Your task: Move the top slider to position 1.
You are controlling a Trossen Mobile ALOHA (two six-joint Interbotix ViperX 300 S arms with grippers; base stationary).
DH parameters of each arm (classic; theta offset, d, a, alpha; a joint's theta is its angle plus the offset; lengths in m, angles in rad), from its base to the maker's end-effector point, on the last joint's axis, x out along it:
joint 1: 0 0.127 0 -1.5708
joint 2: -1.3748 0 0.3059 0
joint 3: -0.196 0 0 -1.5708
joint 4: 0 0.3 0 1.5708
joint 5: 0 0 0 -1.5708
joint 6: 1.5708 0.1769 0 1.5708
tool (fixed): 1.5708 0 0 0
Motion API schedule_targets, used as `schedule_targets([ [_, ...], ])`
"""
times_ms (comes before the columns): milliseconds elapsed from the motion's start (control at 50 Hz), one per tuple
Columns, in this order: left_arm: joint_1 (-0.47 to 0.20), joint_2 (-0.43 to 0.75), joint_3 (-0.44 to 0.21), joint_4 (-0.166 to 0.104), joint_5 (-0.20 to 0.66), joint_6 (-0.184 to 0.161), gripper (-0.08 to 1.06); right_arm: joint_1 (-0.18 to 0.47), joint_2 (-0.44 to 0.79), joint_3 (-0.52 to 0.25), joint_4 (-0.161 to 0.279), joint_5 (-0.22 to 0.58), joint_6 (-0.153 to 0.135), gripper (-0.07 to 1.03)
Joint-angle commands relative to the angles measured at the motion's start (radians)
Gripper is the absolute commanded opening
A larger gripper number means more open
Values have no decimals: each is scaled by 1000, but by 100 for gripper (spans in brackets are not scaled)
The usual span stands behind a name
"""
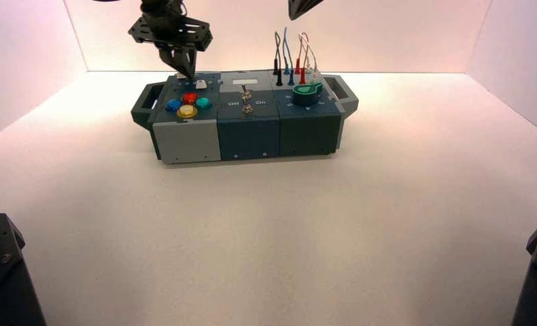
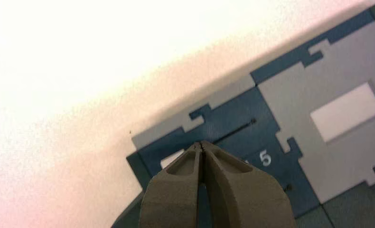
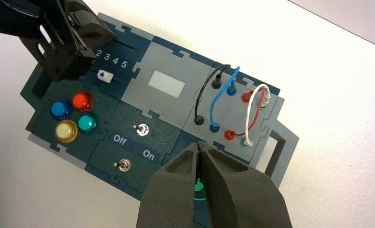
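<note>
The box stands at the back middle of the table. My left gripper is down over the slider panel at the box's back left corner, fingers shut with nothing between them. In the left wrist view its tips rest at the top slider's thin dark track. The top slider's small white knob lies just beside the tips, on the side away from the "5", partly hidden by a finger. It is partly visible in the high view. My right gripper is shut and hovers high above the box.
The lower slider's larger white knob sits under the digits 2 to 5. Blue, red, yellow and teal buttons, two toggle switches, a green knob and looped wires fill the box top. Dark arm bases stand at the front corners.
</note>
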Motion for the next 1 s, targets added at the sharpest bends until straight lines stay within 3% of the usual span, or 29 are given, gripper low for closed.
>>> schedule_targets([
  [20, 35, -41, 6, 3, -2, 8, -3, -3, -25, -20, 5, 0, 0, -2],
  [300, 29, -60, 11, -2, 8, 11, -3, -3, -26, -17, 6, 5, 0, -2],
  [460, -11, -141, 18, -2, 63, 11, -3, -3, -28, -23, 8, 17, 0, -2],
  [680, -14, -275, 75, 2, 91, 11, -3, -2, -37, -28, 9, 43, 2, -2],
  [1000, -14, -353, 181, 2, 115, 6, -3, 0, -28, -51, 25, 72, 2, -2],
])
